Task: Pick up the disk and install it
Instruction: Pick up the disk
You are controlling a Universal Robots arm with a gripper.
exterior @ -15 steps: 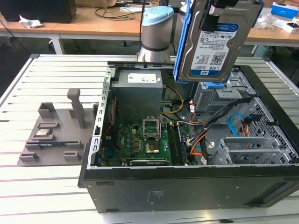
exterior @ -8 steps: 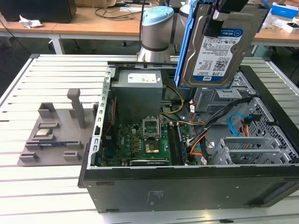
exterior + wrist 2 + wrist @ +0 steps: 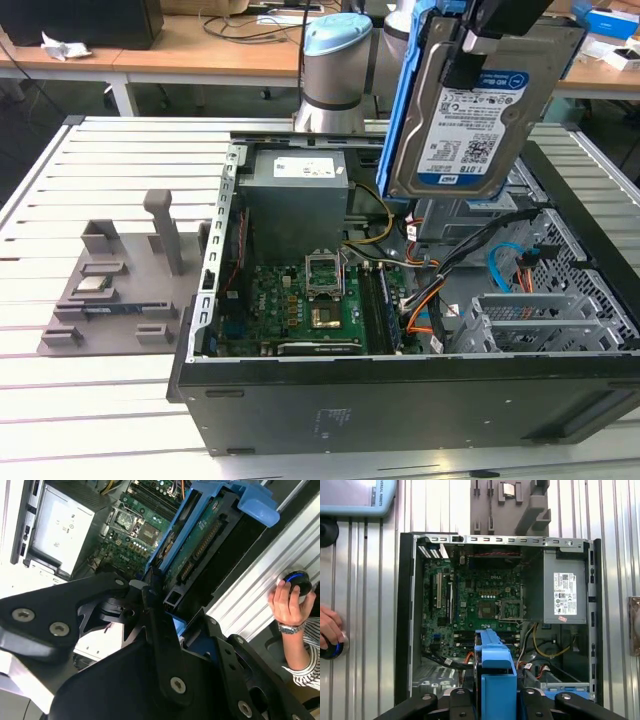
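Now my black gripper [image 3: 487, 30] is clamped tight on the flat silver hard disk with the blue plastic frame [image 3: 465, 115]. It hangs at one o'clock in the exterior view, over the open black computer case [image 3: 400, 400].

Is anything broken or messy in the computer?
Nothing looks broken or spilled. The only odd sight is the disk, held tilted in the jaws above the open case, not in any slot.
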